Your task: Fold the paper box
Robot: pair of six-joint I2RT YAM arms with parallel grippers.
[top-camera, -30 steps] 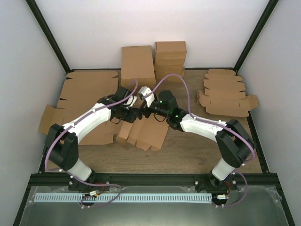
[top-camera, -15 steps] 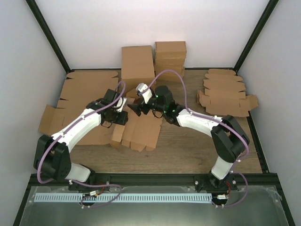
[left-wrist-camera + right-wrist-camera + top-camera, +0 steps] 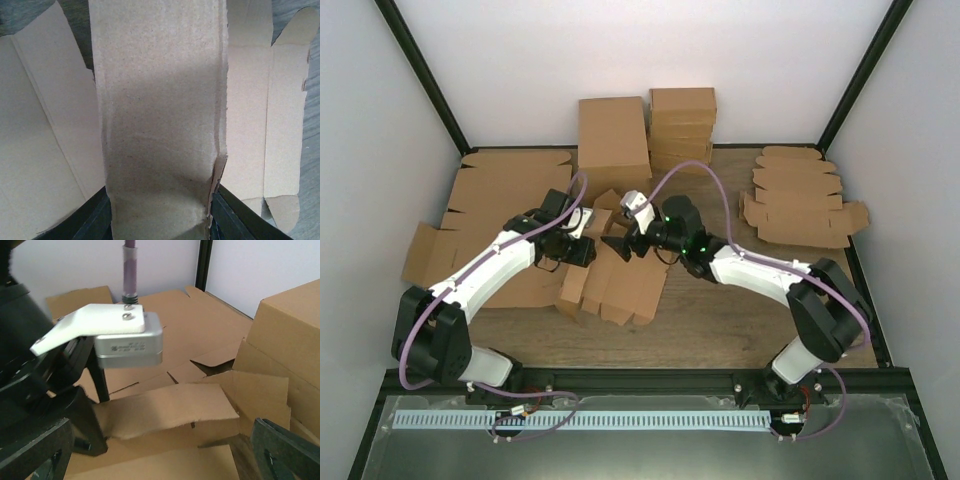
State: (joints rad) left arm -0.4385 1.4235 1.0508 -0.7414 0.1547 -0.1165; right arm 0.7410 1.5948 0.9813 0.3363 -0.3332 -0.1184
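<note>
White walls (image 3: 640,60) and black corner posts (image 3: 420,75) close in a wood-grain bench (image 3: 740,320). Wide flat sheets of brown cardboard (image 3: 505,195) cover its left side. At the back stand a tall closed brown carton (image 3: 613,138) and a stack of smaller closed brown cartons (image 3: 682,122). A pile of flat die-cut cardboard blanks (image 3: 800,200) lies at the right, well apart from the arms.

The paper box (image 3: 620,285), a small plain brown piece of matte, fibrous card with sharp creases and rounded flaps, lies half-formed at the bench's middle, just in front of both arms. The left tool (image 3: 578,250) is clamped on one of its long panels, which fills the left wrist view (image 3: 160,110) between the dark fingers (image 3: 95,222). The right tool (image 3: 618,243) faces it with its jaws spread wide and nothing between them. Ahead of it lie a bent flap of the carton (image 3: 170,415) and the left arm's white-bracketed silver camera (image 3: 127,342), which blocks part of the view.

Against half a second earlier, the left arm has hardly moved. The right tool sits slightly nearer and further right, and a raised flap now shows behind the two tools.
</note>
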